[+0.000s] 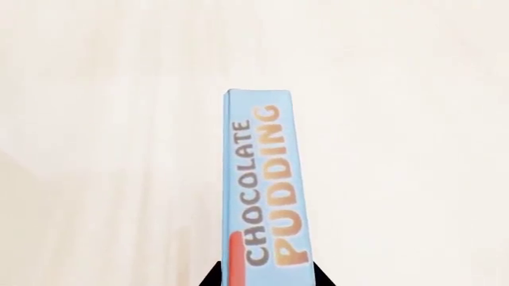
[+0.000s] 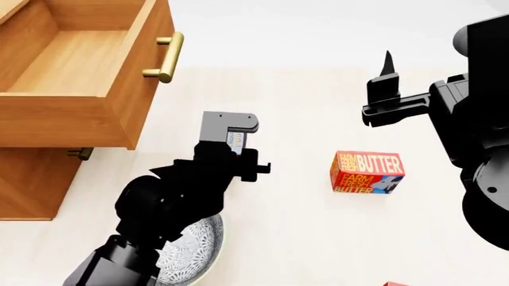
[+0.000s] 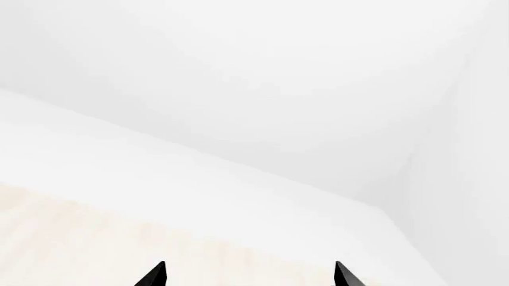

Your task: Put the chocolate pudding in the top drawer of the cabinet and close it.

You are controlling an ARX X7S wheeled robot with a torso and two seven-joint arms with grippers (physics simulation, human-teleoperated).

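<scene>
Gripping the chocolate pudding [image 1: 261, 179] edge-on, the left gripper [image 2: 233, 142] needed lifting over the top drawer [image 2: 80, 65]'s front before releasing, right gripper [image 3: 248, 275] idle, open.

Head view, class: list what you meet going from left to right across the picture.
Top drawer → its brass handle → left gripper holding the chocolate pudding → butter box → right gripper.
</scene>
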